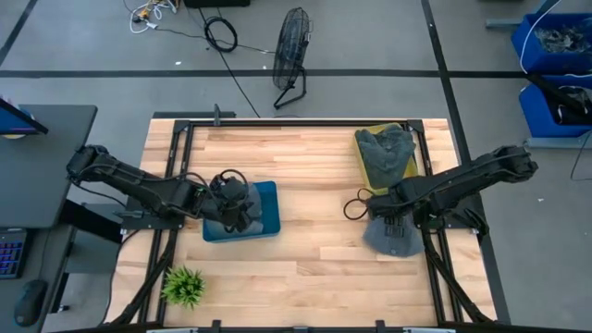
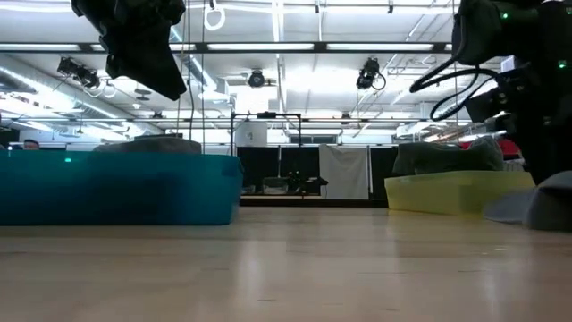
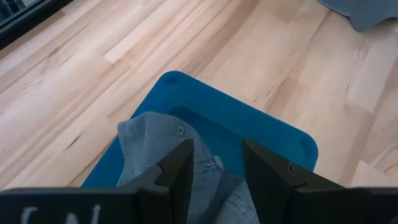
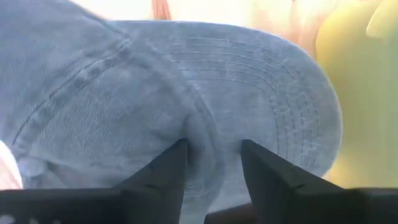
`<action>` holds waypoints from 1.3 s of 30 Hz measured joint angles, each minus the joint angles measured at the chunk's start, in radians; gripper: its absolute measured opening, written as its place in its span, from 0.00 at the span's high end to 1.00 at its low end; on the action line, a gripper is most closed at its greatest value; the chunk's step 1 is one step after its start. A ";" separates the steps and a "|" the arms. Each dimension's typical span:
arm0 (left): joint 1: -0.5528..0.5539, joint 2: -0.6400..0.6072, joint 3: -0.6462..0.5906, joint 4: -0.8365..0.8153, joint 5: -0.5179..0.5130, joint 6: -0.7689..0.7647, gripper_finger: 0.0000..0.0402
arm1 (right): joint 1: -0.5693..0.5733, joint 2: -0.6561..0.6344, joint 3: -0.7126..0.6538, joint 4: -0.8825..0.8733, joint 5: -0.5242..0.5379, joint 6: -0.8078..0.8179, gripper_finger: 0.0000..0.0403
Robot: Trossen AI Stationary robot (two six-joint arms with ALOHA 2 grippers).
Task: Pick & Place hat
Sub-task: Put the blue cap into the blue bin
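- Right gripper [image 4: 211, 162] is sitting low on a grey hat [image 4: 186, 93] that is lying on the table [image 1: 314, 268]; fingers are parted with the crown-to-brim seam in the gap, and nothing is clamped yet.
- That hat is directly under and ahead of the right gripper, its brim reaching toward the yellow bin [image 1: 368, 171] just beyond it. The bin is holding more folded dark-green hats [image 1: 387, 148].
- Left gripper [image 3: 214, 171] is hovering above the blue tray [image 3: 273, 137], fingers apart and empty, with a second grey hat [image 3: 155, 140] lying in the tray right below.
- Step in hand, as a guess: right arm is setting up its grasp, pick phase.
- Next move is calling for pinching the fabric at the seam, then a straight lift clear of the table before carrying toward the blue tray.
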 joint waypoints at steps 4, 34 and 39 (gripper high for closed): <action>-0.001 0.001 0.000 0.000 0.000 -0.003 0.65 | -0.017 0.021 -0.022 0.036 -0.007 -0.003 0.71; -0.003 0.002 0.000 0.008 0.002 -0.011 0.65 | 0.029 0.153 0.446 0.405 0.218 -0.715 1.00; -0.027 -0.006 0.043 0.001 0.003 0.000 0.66 | 0.001 0.212 0.446 0.720 0.427 -1.098 1.00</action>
